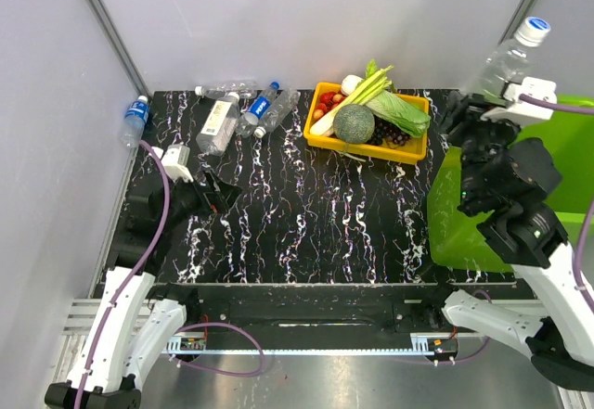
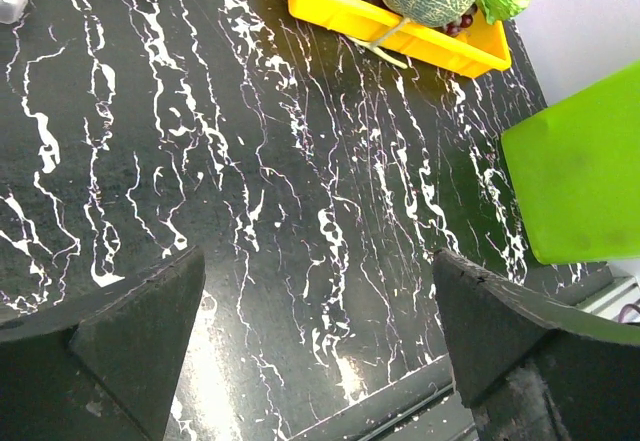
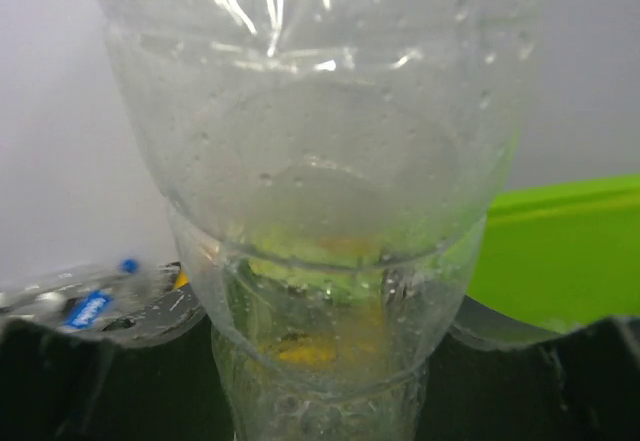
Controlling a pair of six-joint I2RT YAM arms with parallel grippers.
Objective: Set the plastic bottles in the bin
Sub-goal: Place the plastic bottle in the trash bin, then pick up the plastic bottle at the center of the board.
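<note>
Near the bin (image 1: 571, 149), the right tool (image 1: 503, 94) clamps a clear, pale-capped bottle (image 1: 512, 57) — left tool (image 1: 218, 191) gapes empty.

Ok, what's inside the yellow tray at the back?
A netted melon, dark grapes, leafy greens, pale stalks and small red fruit fill the yellow tray. Most of its floor and anything beneath the pile are hidden.

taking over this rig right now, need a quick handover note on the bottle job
Left gripper: open, empty, over the black marbled table.
Right gripper: shut on a clear plastic bottle with a pale cap, held up near the lime-green plastic bin.
Done: no bottle visible in the bin.
Left: bin the held one, then the cluster of bottles at the table's far left corner and the blue-labelled bottle by the left wall.
</note>
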